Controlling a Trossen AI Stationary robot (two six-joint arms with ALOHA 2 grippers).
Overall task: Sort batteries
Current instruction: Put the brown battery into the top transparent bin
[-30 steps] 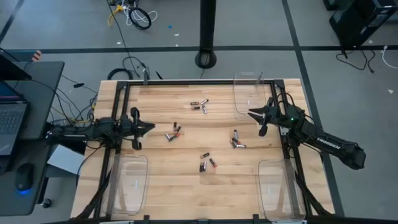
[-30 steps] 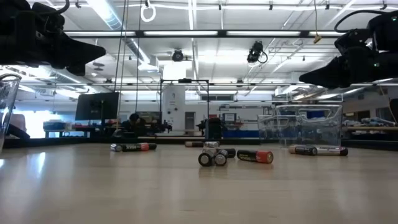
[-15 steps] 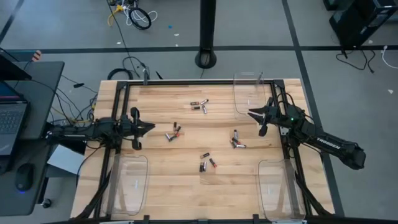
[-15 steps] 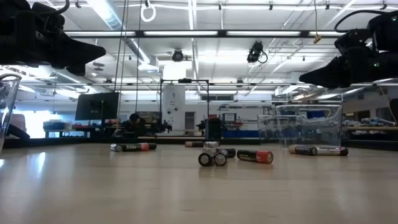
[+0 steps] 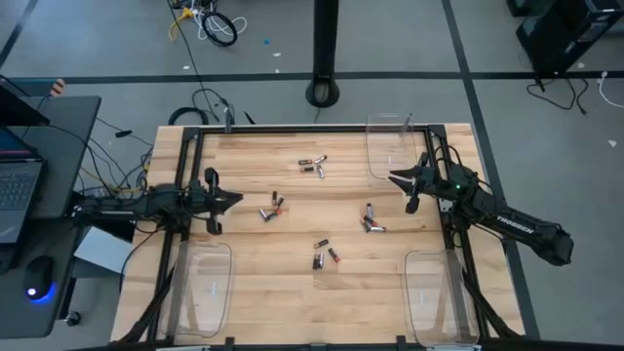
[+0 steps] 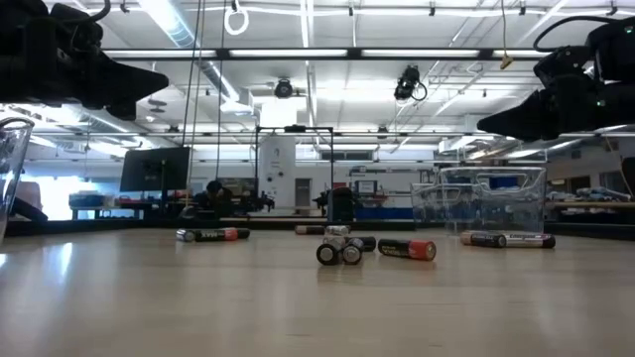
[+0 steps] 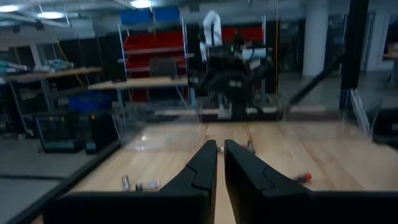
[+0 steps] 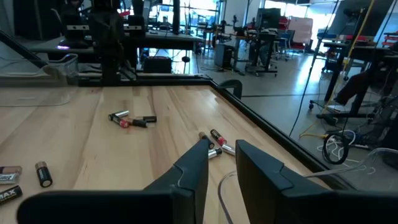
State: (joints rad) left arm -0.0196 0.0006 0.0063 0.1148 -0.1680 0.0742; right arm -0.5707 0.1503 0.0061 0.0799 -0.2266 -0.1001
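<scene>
1. The wooden table (image 5: 292,302) is carrying everything, with batteries lying loose across its middle.
2. Three clear trays are sitting near its corners: one at the far right (image 5: 388,148), one at the near right (image 5: 429,297), one at the near left (image 5: 203,290).
3. The left gripper (image 5: 237,200) is hovering above the table's left edge, holding nothing; its fingers (image 7: 205,163) are standing nearly together, a thin gap showing between them.
4. The right gripper (image 5: 394,176) is hanging beside the far right tray, empty, its fingers (image 8: 194,163) sitting slightly apart.
5. The batteries are lying in four small clusters: far centre (image 5: 314,164), left of centre (image 5: 271,209), right of centre (image 5: 370,220), and near centre (image 5: 324,255), all outside the trays.
</scene>
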